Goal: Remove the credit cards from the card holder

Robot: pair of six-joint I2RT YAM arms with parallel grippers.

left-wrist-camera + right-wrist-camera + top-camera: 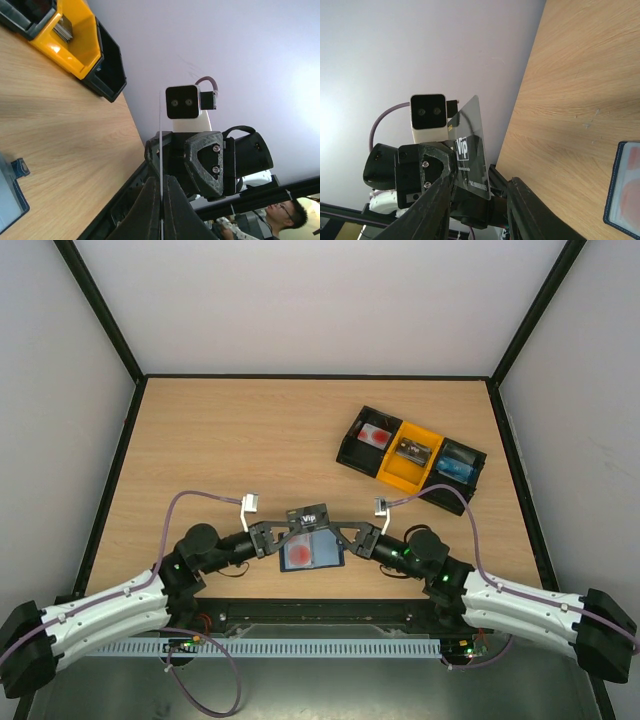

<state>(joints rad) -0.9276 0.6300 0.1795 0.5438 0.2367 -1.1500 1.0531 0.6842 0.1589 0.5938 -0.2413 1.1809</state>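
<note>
The black credit card (308, 515) marked "Vip" stands upright between the two arms. My left gripper (161, 180) is shut on it, and the card shows edge-on as a thin line (161, 130) between the pads. In the right wrist view the black card (470, 150) stands between the fingers of my right gripper (480, 181), which are apart, with a gap on the card's right side. The navy card holder (330, 558) lies open on the table just below both grippers, with the pinkish card with a red spot (300, 553) in it. Its corner shows too (612, 190) (12, 200).
A black-and-yellow three-compartment tray (412, 455) sits at the back right with small items in each compartment; its yellow bin (75, 42) shows in the left wrist view. Both arms meet near the table's front edge. Black frame posts line the sides.
</note>
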